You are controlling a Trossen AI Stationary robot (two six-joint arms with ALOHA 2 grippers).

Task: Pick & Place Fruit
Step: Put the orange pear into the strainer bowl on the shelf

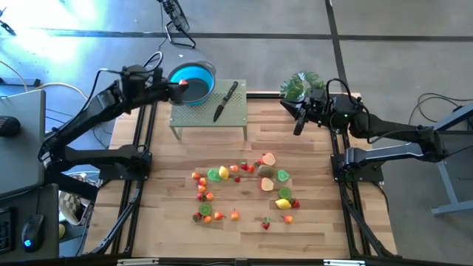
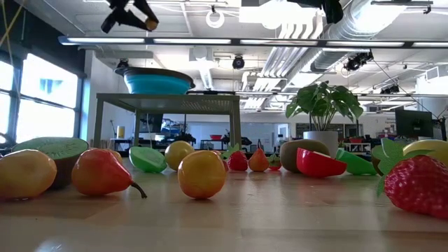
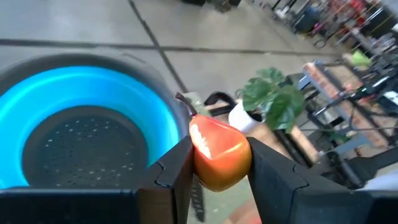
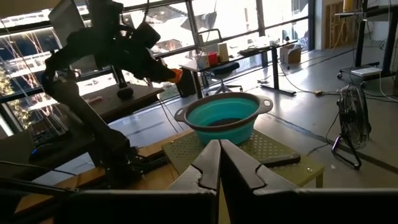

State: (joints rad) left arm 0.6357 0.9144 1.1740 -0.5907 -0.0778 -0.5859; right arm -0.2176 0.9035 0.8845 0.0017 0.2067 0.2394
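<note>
Currently we note the left claw [image 3: 217, 163] high over the near rim of the blue bowl [image 1: 193, 79], its fingers pinched on a red-orange pear [image 3: 217, 157]. The pear sits stem up between the pads, gripped across its fat lower half; that looks the right place, since the neck narrows and would likely slide out. The bowl stands on a small green stand [image 1: 208, 112] at the back of the surface [image 1: 310, 236], with a knife [image 1: 225, 101] lying beside it on the same stand.

We judge the fruit as toy stuff: hollow, light, hard-skinned and glossy. It should not bruise or crush, but the shine suggests a slippery hold, and round pieces will roll when nudged. Halved pieces lying flat side down look harder to take; a grip across the widest part, from above, seems best.

The rest of the fruit [image 1: 244, 188] lies scattered over the middle of the surface, well apart from the bowl: strawberries, lemons, kiwi and lime halves, small orange pieces. In the low view a pear [image 2: 101, 173] and an orange [image 2: 201, 174] lie close to the lens.

The right claw [image 4: 219, 163] waits near the plant [image 1: 299, 85] at the back right, fingers pressed together on nothing.

A short release height over the bowl should do; a light piece may bounce off the perforated bottom.
</note>
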